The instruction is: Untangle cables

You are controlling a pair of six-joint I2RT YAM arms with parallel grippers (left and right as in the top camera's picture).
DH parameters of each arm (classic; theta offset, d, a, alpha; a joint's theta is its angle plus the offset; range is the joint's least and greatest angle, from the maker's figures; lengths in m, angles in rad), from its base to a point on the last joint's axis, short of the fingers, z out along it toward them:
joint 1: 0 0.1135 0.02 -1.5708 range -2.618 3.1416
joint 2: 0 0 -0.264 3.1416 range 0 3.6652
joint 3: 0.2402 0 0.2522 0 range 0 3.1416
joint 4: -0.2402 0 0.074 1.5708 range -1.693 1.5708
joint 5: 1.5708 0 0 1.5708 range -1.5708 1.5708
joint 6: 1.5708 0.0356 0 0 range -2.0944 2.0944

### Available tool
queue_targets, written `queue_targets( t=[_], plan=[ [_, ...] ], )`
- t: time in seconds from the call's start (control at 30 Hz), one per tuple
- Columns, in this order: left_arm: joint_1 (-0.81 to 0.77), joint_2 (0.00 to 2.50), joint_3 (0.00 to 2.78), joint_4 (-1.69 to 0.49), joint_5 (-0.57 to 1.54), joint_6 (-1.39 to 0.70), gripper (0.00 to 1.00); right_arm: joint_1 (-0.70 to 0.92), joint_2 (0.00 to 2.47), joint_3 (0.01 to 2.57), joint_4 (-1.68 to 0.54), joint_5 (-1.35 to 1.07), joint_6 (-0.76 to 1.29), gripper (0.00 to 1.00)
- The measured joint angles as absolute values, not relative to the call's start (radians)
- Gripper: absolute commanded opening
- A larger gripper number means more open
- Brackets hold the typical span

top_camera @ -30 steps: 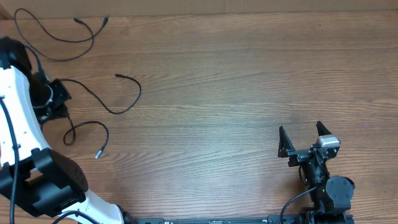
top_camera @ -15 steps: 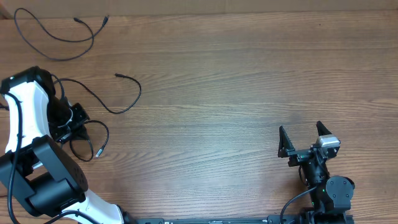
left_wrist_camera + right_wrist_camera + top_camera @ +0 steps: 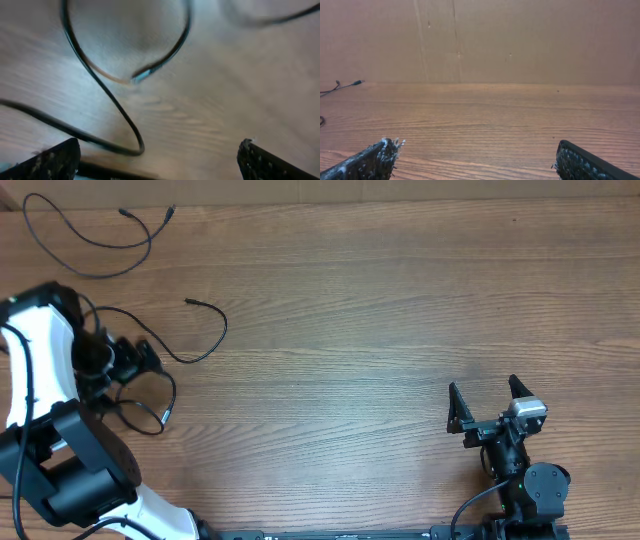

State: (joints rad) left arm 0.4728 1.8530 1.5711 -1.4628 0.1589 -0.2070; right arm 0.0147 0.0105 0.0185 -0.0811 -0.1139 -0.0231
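Three thin black cables lie on the left of the wooden table. One cable (image 3: pixel 92 242) curls at the far corner. A second cable (image 3: pixel 200 340) bends through the middle, its plug end pointing left. A third cable (image 3: pixel 155 395) loops closest to the front, right beside my left gripper (image 3: pixel 140 362). In the left wrist view that gripper (image 3: pixel 160 162) is open wide well above the wood. A bend of cable (image 3: pixel 127 130) lies in front of its fingers, held by neither, and a plug end (image 3: pixel 142 75) shows beyond. My right gripper (image 3: pixel 490 402) rests open at the front right, nothing between its fingertips (image 3: pixel 480 165).
A cardboard wall (image 3: pixel 480 40) closes off the far edge of the table. The left arm's white link (image 3: pixel 40 350) and its own thicker wires crowd the left edge. Bare wood (image 3: pixel 380 330) spans the middle and right.
My left arm swung from the left edge toward the front and right over the nearest cable. Its gripper went from shut to open. That cable's loop shifted slightly. The right arm stayed still.
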Motion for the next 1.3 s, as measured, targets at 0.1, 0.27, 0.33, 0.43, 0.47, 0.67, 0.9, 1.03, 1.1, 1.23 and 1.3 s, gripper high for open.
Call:
queue_targets(
  t=[0.1, 0.27, 0.33, 0.43, 0.47, 0.67, 0.9, 1.03, 1.1, 1.23, 1.3],
  plan=[
    [0.474, 1.854, 1.759, -1.494, 0.163, -0.227, 1.0, 0.015, 0.01, 0.019, -0.082, -0.114, -0.023, 1.0],
    [0.489, 1.852, 1.943, -1.505, 0.134, -0.29, 1.0, 0.015, 0.01, 0.019, -0.081, -0.114, -0.023, 1.0],
    [0.494, 1.852, 1.955, -1.515, 0.093, -0.311, 1.0, 0.015, 0.01, 0.019, -0.081, -0.114, -0.022, 1.0],
    [0.5, 1.852, 1.938, -1.529, -0.017, -0.37, 1.0, 0.015, 0.01, 0.019, -0.081, -0.115, -0.023, 1.0],
    [0.501, 1.852, 1.925, -1.53, -0.059, -0.392, 1.0, 0.015, 0.01, 0.019, -0.081, -0.115, -0.023, 1.0],
    [0.566, 1.853, 1.816, -1.526, -0.242, -0.532, 0.99, 0.015, 0.01, 0.019, -0.082, -0.114, -0.023, 1.0],
    [0.809, 1.853, 1.704, -1.475, -0.3, -0.651, 1.0, 0.015, 0.01, 0.019, -0.082, -0.114, -0.023, 1.0],
    [0.972, 1.852, 1.599, -1.409, -0.22, -0.676, 1.0, 0.015, 0.01, 0.019, -0.082, -0.114, -0.023, 1.0],
    [1.01, 1.853, 1.532, -1.367, -0.147, -0.682, 1.0, 0.015, 0.01, 0.019, -0.081, -0.114, -0.023, 1.0],
    [1.023, 1.853, 1.406, -1.288, -0.03, -0.683, 0.99, 0.015, 0.01, 0.019, -0.082, -0.114, -0.023, 1.0],
    [1.015, 1.853, 1.348, -1.254, 0.004, -0.683, 0.99, 0.015, 0.01, 0.019, -0.082, -0.114, -0.023, 1.0]
  ],
)
